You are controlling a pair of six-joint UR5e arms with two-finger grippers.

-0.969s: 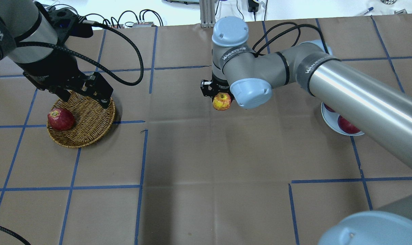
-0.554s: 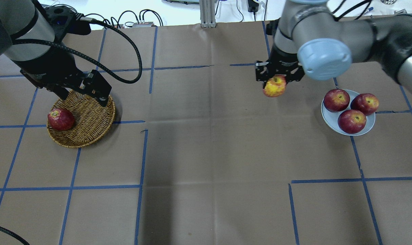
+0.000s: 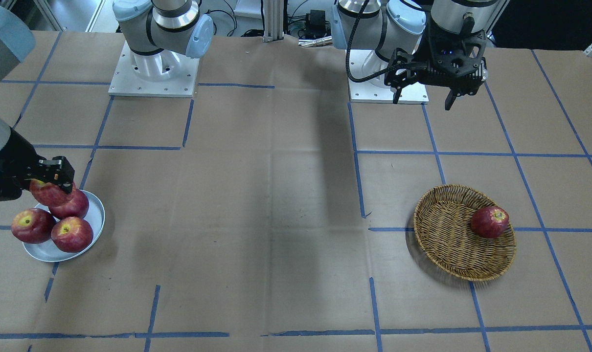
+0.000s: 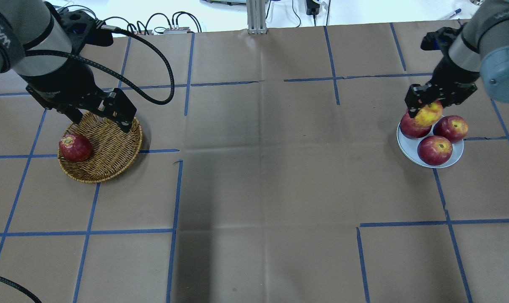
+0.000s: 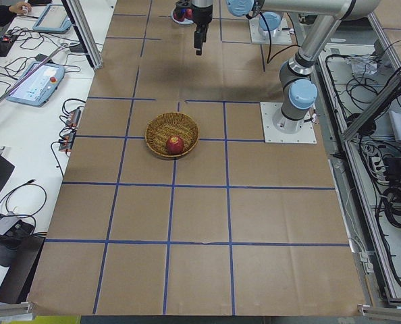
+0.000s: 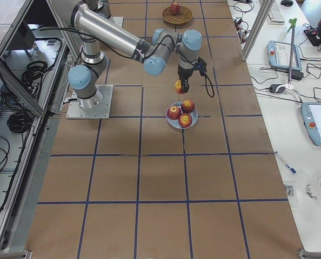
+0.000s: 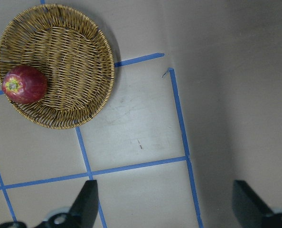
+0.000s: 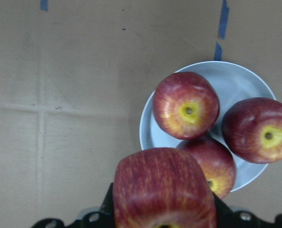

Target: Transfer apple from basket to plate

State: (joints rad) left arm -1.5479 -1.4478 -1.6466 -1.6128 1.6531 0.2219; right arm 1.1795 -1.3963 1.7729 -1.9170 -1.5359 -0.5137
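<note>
My right gripper [image 4: 427, 105] is shut on the apple [image 4: 429, 114], which has streaky pinkish-red skin and a yellow patch, and holds it just over the far left edge of the pale plate [image 4: 409, 146]. In the right wrist view the apple [image 8: 164, 190] fills the lower middle, above the plate [image 8: 236, 78]. The front view shows the apple [image 3: 49, 192] over the plate [image 3: 98, 215]. My left gripper [image 4: 101, 120] is open and empty high above the table, to the right of the wicker basket [image 4: 111, 147]; the left wrist view shows the basket [image 7: 70, 52].
Three dark red apples [image 4: 434, 150] lie on the plate, one partly under the held apple. One dark red apple [image 4: 75, 147] lies at the basket's left side. Brown paper with blue tape lines covers the table. Cables lie along the far edge.
My right arm has carried the apple from the table's middle to the right, to just over the plate. My left gripper has stayed high up, to the right of the basket.
</note>
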